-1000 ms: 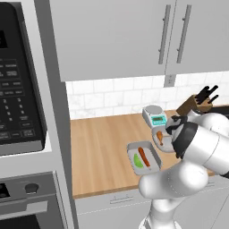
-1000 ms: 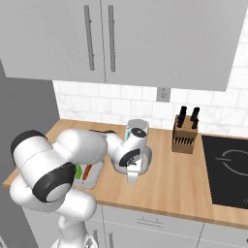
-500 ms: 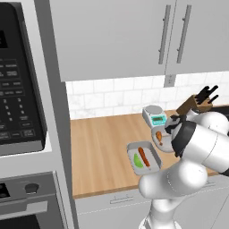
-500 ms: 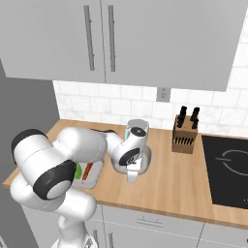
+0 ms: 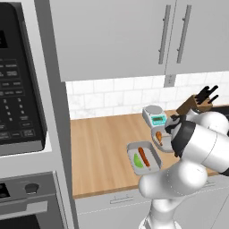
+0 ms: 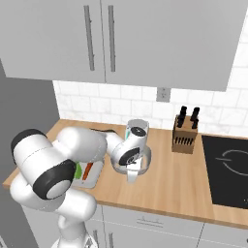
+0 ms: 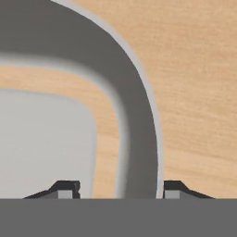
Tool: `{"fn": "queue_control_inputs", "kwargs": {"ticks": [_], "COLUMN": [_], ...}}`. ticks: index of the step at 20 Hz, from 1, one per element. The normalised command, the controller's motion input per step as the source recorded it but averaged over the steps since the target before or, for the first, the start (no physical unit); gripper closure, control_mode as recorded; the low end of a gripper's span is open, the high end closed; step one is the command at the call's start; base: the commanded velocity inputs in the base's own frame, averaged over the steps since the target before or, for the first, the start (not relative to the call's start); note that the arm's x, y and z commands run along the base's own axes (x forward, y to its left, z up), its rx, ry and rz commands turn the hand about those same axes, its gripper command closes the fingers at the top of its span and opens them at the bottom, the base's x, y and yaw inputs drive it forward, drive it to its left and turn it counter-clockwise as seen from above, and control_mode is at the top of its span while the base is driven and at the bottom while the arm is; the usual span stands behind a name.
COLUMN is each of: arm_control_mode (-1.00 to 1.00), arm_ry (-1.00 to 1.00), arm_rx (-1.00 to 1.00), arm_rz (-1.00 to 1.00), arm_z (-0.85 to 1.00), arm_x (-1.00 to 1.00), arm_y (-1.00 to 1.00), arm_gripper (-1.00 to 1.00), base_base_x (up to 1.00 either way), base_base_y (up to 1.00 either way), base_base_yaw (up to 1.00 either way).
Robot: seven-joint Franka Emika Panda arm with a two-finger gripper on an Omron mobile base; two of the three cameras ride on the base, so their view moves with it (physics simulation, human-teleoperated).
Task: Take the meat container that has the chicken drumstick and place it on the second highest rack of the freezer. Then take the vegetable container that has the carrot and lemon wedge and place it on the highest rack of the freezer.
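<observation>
Pincer [image 7: 118, 190] tips stand apart, one on each side of the meat container's rim [image 7: 139, 139], not yet clamped on it. That container sits on the wooden counter [image 5: 103, 143] with the chicken drumstick [image 5: 158, 136] in it, just beside the vegetable container [image 5: 144, 159] holding the carrot [image 5: 143, 156] and lemon wedge [image 5: 137, 161]. To do the grasp well, the robot should probably seat the wall deep between the tips, close squarely, then lift level so the drumstick does not roll, clear of the kitchen scale [image 5: 154, 116] behind.
</observation>
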Motion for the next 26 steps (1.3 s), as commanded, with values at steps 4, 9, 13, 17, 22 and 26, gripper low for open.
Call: {"fn": "queue_control_inputs", "kwargs": {"ticks": [4,9,13,17,22,26], "arm_control_mode": [-1.00,-1.00,-1.00,-1.00,-1.00,-1.00], "arm_ry": [0.00,0.00,0.00,-0.03,-0.06,-0.07], "arm_rx": [0.00,0.00,0.00,-0.02,-0.06,-0.07], "arm_rz": [0.00,0.00,-0.03,-0.05,-0.06,-0.02], "arm_z": [0.00,0.00,0.22,0.66,0.72,0.63], "arm_x": [0.00,0.00,-0.20,-0.38,-0.37,-0.29], "arm_y": [0.00,0.00,0.00,0.00,0.12,0.51], "arm_gripper": [1.00,1.00,1.00,1.00,1.00,1.00], "base_base_x": [0.00,0.00,0.00,0.00,0.00,0.00], "base_base_y": [0.00,0.00,0.00,0.00,0.00,0.00], "base_base_yaw": [0.00,0.00,0.00,0.00,0.00,0.00]}}
